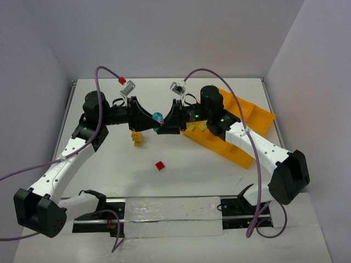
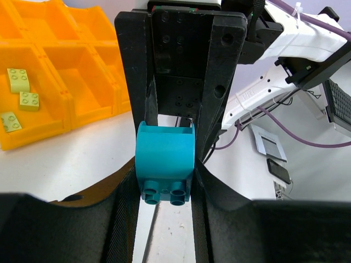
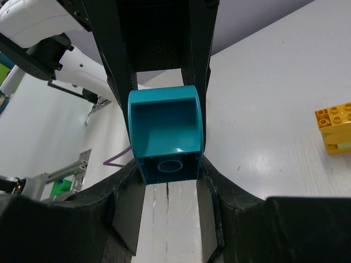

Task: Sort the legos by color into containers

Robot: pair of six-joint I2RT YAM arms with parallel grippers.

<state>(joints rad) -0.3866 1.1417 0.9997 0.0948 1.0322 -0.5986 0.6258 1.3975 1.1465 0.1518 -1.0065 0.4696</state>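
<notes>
A teal-blue lego hangs above the table's middle, clamped from both sides. My left gripper is shut on its studded end, seen in the left wrist view with the lego between its fingers. My right gripper is shut on the hollow end, seen in the right wrist view. A yellow lego stack stands on the table below them and also shows in the right wrist view. A red lego lies nearer. Light green legos lie in one compartment of the orange-yellow tray.
The tray shows other compartments with nothing visible in them. A red cable connector sits on the left arm's cable. A rail with a clear plate runs along the near edge. Walls close in the back and sides.
</notes>
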